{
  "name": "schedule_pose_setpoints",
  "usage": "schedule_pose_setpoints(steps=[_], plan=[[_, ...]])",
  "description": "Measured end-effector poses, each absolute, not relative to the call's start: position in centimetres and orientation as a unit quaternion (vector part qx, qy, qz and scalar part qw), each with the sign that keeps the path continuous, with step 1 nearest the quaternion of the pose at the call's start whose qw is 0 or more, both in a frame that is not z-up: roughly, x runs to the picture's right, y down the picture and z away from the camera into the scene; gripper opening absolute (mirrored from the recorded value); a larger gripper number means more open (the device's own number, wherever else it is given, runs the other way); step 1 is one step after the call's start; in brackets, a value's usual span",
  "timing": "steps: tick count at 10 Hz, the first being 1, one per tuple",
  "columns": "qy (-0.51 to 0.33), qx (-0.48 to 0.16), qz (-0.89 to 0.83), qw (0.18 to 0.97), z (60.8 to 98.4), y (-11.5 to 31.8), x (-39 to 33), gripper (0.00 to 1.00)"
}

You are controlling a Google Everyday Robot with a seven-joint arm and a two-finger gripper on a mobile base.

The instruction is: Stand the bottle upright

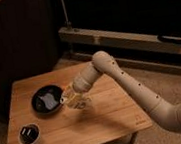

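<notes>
1. Sitting just to the right of the black pan (46, 100), the bottle (82, 104) shows as a pale shape at the tip of the gripper (73, 99), seen against the wooden table (108, 122).
2. Whether the bottle is upright, tilted, or touching the tabletop cannot be told. It merges with the gripper, and a soft shadow lies under it on the side away from the pan.
3. The gripper is closed and, as far as the view shows, clamped on the bottle. It hangs beside the pan's right rim, apart from the pan itself.
4. The arm (131, 88) reaches in from the far right of the pan, bent down toward the table.
5. A white cup (30, 135) with a dark inside stands in front of the pan, well clear of the bottle.
6. Progress, as a judgement: the grasp looks done. What remains is setting the bottle on its base beside the pan, checking that it stands, then letting go and backing off.
</notes>
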State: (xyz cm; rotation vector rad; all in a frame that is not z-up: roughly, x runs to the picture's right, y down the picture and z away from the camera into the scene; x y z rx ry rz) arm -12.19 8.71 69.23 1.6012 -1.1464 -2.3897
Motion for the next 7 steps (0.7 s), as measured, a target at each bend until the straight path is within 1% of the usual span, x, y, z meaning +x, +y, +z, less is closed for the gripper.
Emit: schedule_pose_setpoints(steps=[1, 3, 7], plan=[[-0.373, 0.542, -0.753, 0.037, 68.97, 8.3, -11.88, 0.19], [-0.377, 0.567, -0.73, 0.053, 68.88, 8.14, -11.68, 0.19], [-0.377, 0.571, -0.728, 0.054, 68.46, 8.09, -11.5, 0.19]])
